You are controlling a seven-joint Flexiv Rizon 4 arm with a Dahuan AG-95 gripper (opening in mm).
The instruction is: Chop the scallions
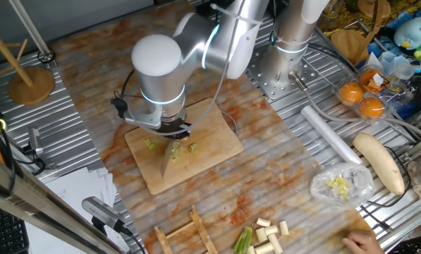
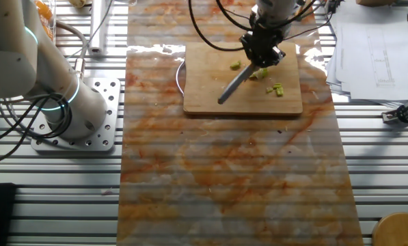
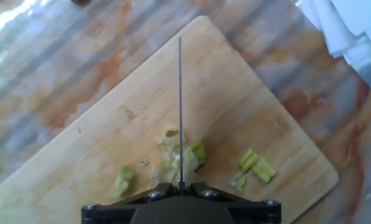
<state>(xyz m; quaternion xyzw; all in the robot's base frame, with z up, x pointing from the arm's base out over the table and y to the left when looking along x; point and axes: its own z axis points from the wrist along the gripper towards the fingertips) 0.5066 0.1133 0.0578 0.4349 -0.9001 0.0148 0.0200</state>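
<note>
My gripper (image 1: 171, 131) is shut on a knife (image 1: 166, 161) and holds it over the wooden board (image 1: 221, 141). The blade tip is over bare board, away from the chopped scallion bits (image 1: 152, 144). In the other fixed view the gripper (image 2: 262, 53) holds the knife (image 2: 234, 85) slanting over the board (image 2: 207, 92), with bits (image 2: 277, 88) beside it. In the hand view the blade (image 3: 179, 106) is edge-on and passes through a pile of scallion pieces (image 3: 169, 155). More bits (image 3: 256, 165) lie to the right on the board (image 3: 235, 93). Uncut scallion stalk pieces (image 1: 266, 236) lie at the table's front.
A large pale banana-shaped vegetable (image 1: 379, 162), a plastic bag with chopped bits (image 1: 340, 185), a white roll (image 1: 330, 134) and oranges (image 1: 362, 99) lie right. A wooden stand (image 1: 30, 77) is at far left. A hand (image 1: 362, 243) shows bottom right. Papers (image 2: 374, 41) lie beside the board.
</note>
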